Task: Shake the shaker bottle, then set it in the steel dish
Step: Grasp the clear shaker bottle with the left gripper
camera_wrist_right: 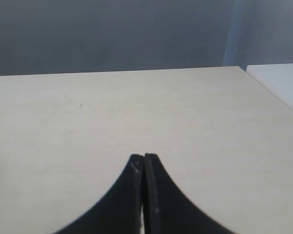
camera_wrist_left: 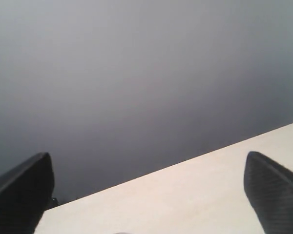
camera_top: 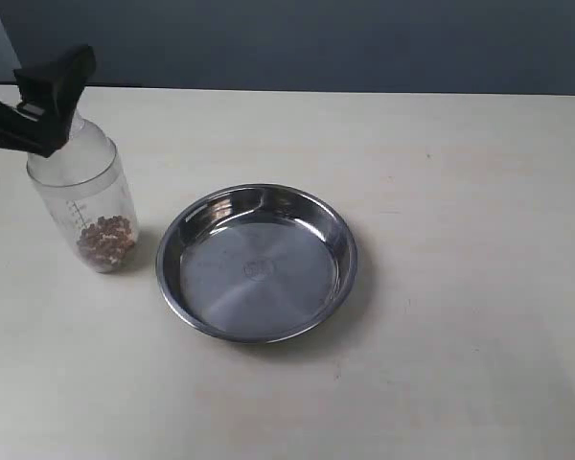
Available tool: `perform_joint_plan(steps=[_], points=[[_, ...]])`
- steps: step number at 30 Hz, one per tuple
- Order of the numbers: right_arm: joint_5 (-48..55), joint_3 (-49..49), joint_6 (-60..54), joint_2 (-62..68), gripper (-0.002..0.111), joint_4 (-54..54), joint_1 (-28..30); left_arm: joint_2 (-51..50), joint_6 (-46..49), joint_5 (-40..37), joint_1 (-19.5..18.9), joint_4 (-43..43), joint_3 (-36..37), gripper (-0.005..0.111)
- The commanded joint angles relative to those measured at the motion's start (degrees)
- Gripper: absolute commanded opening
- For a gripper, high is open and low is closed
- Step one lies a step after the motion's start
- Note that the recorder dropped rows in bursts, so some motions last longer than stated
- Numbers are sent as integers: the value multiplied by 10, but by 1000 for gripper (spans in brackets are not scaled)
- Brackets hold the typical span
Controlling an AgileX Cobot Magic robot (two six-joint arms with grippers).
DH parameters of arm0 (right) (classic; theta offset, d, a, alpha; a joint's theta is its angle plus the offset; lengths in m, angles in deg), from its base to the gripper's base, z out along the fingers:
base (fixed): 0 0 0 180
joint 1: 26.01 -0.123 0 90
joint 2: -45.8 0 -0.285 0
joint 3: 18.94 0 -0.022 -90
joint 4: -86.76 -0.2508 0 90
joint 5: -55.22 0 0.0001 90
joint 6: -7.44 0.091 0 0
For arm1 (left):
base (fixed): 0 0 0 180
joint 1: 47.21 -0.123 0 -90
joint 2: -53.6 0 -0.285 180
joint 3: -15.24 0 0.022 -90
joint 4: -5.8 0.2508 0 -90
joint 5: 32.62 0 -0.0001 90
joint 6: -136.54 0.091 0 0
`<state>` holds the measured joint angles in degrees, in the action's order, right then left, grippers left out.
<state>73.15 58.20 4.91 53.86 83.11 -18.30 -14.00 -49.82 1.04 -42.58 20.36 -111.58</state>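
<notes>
Exterior view: the shaker bottle (camera_top: 84, 206) stands at the left of the frame on the cream table (camera_top: 460, 192), brown granules in its bottom, just beside the steel dish (camera_top: 257, 262) at centre. The left gripper (camera_top: 53, 94) shows in front of the bottle's top; it is open and does not clamp it.

Left wrist view: its fingers (camera_wrist_left: 22, 192) sit wide apart.

Right wrist view: the right gripper (camera_wrist_right: 144, 160) has its jaws pressed together over bare table.
</notes>
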Motion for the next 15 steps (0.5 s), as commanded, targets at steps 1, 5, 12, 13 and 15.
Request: perform_joint_plan(steps=[1, 5, 12, 13, 15], points=[[-5, 1, -2, -3, -1, 1, 2, -57, -21, 112, -13, -10, 38, 105], [-5, 1, -2, -3, -1, 1, 2, -124, -22, 176, -27, -15, 57, 105], [-5, 1, -2, -3, -1, 1, 2, -259, -26, 289, -53, -6, 65, 105], [-5, 1, -2, -3, -1, 1, 2, -277, -26, 306, -57, -4, 65, 105], [-5, 1, -2, -3, -1, 1, 2, -307, -26, 335, -63, -4, 65, 105]])
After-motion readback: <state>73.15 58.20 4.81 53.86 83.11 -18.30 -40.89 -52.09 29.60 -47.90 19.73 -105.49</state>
